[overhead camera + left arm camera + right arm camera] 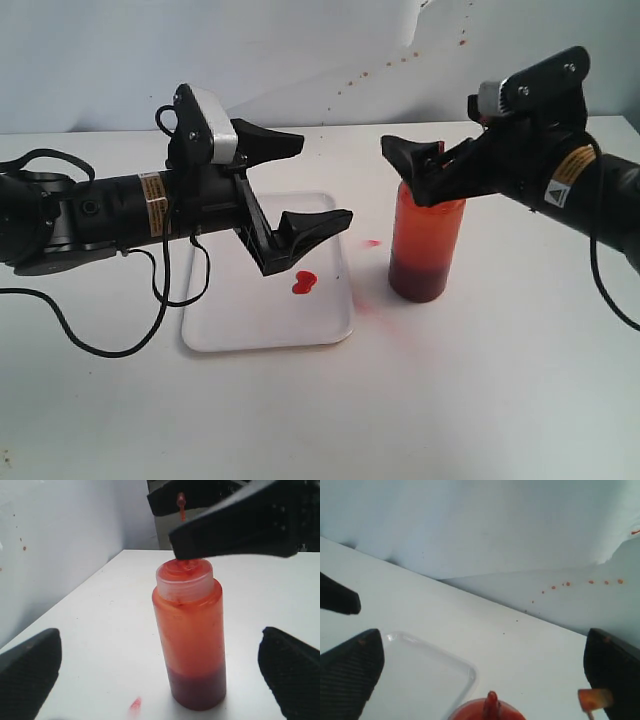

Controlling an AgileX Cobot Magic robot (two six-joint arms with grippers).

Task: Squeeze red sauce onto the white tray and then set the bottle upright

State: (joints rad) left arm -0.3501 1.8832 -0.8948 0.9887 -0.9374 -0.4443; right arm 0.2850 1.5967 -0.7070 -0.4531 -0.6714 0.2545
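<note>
Upright bottle [427,240], soft-walled, likely slippery and bottom-heavy, best gripped mid-body; left gripper [325,180] and right gripper [415,170] both wide, empty

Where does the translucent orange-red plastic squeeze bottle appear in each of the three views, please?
Exterior view: the translucent orange-red plastic squeeze bottle stands upright right of centre, beside the flat white plastic tray.
Left wrist view: the bottle stands upright in the centre of the picture.
Right wrist view: only the bottle's red nozzle and top show, at the bottom edge.
Shared landmark: the white tabletop, visible in all three.
</note>
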